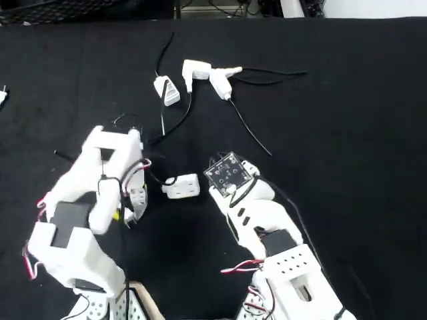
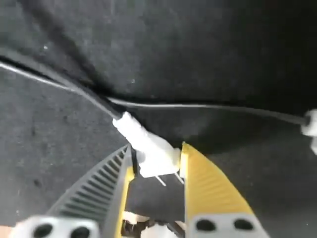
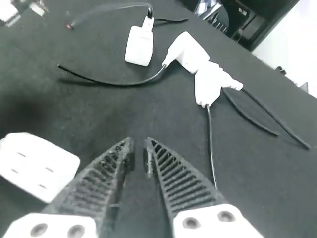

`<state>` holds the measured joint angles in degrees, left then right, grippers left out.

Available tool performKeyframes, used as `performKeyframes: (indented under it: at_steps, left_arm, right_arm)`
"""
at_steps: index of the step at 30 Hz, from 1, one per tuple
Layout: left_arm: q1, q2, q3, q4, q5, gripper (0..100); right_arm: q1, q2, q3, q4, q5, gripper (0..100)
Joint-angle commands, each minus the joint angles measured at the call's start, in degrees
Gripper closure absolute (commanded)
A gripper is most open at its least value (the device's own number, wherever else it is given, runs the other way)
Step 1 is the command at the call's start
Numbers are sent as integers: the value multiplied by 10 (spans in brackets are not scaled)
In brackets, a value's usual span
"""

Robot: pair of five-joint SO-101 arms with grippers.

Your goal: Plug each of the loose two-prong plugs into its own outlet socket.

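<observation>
The step in hand is the carrying of one plug to its socket. The left gripper (image 2: 156, 157) pinches a white two-prong plug (image 2: 148, 148) by its body between the grey and yellow fingers. The plug's black cord (image 2: 208, 106) trails away over the black table (image 1: 347, 133), and the two thin prongs stick out on the wrist side. In the high view this arm hangs just beside the white outlet socket block (image 1: 181, 186), which lies flat on the cloth between the two arms. The right gripper (image 3: 139, 148) sits close to the same block, with its ribbed fingers drawn nearly together and nothing between them. In the right wrist view the block's paired slots face up. At the far side of the table lie the other white cord pieces: a white adapter (image 1: 167, 90) on its own, and two plug bodies (image 1: 208, 73) that touch end to end. I cannot tell whether those two are mated. The next move probably calls for turning the held plug so that its prongs face the slots. It should then be pressed in while the right gripper steadies the block, which looks light enough to slide.
</observation>
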<state>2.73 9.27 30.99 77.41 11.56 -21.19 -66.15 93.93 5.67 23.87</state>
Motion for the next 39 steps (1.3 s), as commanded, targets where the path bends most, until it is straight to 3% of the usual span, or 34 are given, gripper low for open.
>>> performKeyframes:
  at_steps: [1,5,8,17,20,26,33,39]
  left_arm:
    - [28,4,52,-41,-1,967]
    - [31,4,45,-33,-81,966]
    - [30,-2,46,-7,-99,966]
    - [27,-3,-3,79,-100,966]
    - [26,-3,-11,79,-101,956]
    - [26,-3,-22,76,-100,844]
    - [25,-3,-16,79,-78,845]
    - [-21,-3,-10,78,-65,844]
  right_arm:
    - [-6,-9,-4,-2,3,959]
    - [-6,-9,-5,-2,3,959]
    - [-6,-9,-5,-2,3,959]
    - [-6,-9,-5,-2,4,959]
    - [-6,-9,-5,-2,4,959]
    - [-6,-9,-5,-2,4,959]
    - [-6,-9,-5,-2,4,959]
    - [-7,-9,-5,-2,4,959]
